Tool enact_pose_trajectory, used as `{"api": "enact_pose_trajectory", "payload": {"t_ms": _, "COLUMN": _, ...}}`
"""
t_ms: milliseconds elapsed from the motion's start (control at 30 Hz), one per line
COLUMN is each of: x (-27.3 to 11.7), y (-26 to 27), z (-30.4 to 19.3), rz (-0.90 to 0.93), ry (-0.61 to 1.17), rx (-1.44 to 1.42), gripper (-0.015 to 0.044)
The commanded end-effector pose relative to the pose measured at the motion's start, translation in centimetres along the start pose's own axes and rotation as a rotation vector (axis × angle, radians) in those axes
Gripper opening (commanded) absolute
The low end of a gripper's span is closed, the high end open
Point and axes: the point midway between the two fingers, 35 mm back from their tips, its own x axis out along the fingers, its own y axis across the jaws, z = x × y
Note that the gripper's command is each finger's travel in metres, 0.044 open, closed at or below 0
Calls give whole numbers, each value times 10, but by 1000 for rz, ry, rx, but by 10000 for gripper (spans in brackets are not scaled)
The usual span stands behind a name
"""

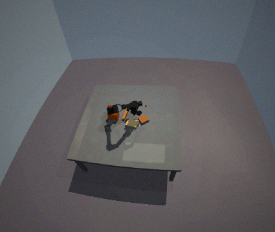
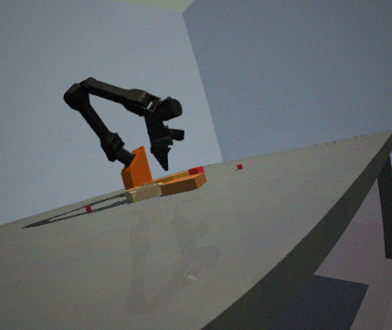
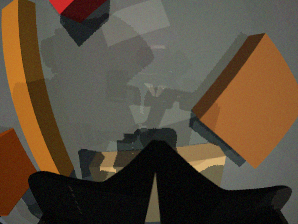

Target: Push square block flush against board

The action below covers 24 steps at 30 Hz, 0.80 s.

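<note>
A flat orange-brown block (image 1: 143, 119) (image 2: 184, 184) (image 3: 250, 102) with a squarish top lies turned at an angle. A pale tan piece (image 1: 132, 124) (image 2: 144, 193) (image 3: 206, 153) lies beside it, their corners close; whether they touch I cannot tell. A long narrow amber piece (image 1: 125, 115) (image 3: 27, 90) lies on the tan piece's other side. Which piece is the board is unclear. My gripper (image 2: 166, 169) (image 3: 157, 145) is shut and empty, raised above the pieces. In the wrist view its fingers hide part of the tan piece.
The orange arm base (image 1: 113, 116) (image 2: 137, 171) stands left of the pieces on the table (image 1: 93, 146) (image 2: 253, 221). Small red cubes (image 1: 145, 105) (image 2: 240, 167) (image 3: 77, 7) lie around; one is behind the orange-brown block in the exterior view.
</note>
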Motion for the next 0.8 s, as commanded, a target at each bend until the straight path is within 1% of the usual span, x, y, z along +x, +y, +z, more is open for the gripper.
{"api": "enact_pose_trajectory", "payload": {"t_ms": 0, "x": 0, "y": 0, "z": -5, "rz": -3, "ry": 2, "rx": -67, "gripper": 0}}
{"api": "enact_pose_trajectory", "payload": {"t_ms": 133, "x": 2, "y": 0, "z": -5, "rz": -3, "ry": 1, "rx": -73, "gripper": 0}}
{"api": "enact_pose_trajectory", "payload": {"t_ms": 333, "x": 53, "y": 1, "z": -13, "rz": -2, "ry": 6, "rx": -218, "gripper": 0}}
{"api": "enact_pose_trajectory", "payload": {"t_ms": 767, "x": 55, "y": 0, "z": -18, "rz": -2, "ry": 6, "rx": -224, "gripper": 0}}
